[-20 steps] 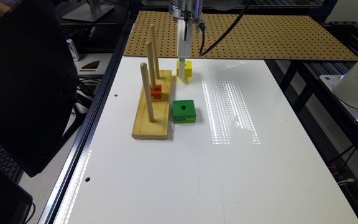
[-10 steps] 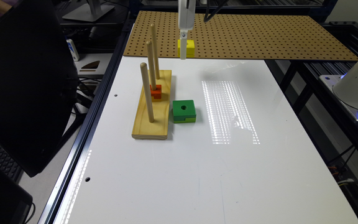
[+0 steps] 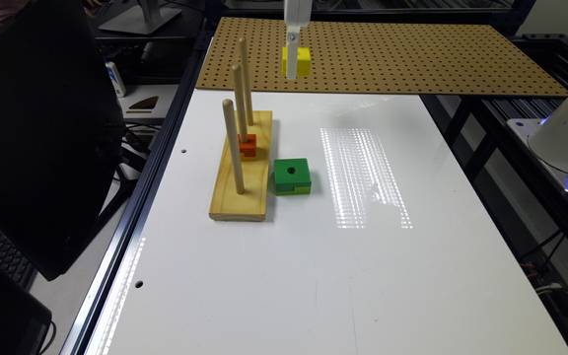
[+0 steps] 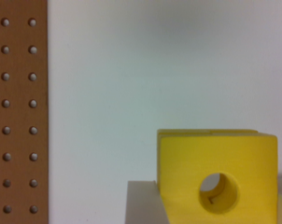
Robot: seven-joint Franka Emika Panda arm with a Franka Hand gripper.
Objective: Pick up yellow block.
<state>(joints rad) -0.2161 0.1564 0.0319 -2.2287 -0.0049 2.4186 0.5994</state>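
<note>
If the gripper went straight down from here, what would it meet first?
Probably bare white table near the pegboard edge; depth is unclear. The gripper holds the yellow block aloft, so the block would touch down first.

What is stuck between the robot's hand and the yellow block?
Nothing visible. The end effector is already shut on the yellow block and holds it in the air, clear of the white table. The wrist view shows the yellow block close up against a finger.
</note>
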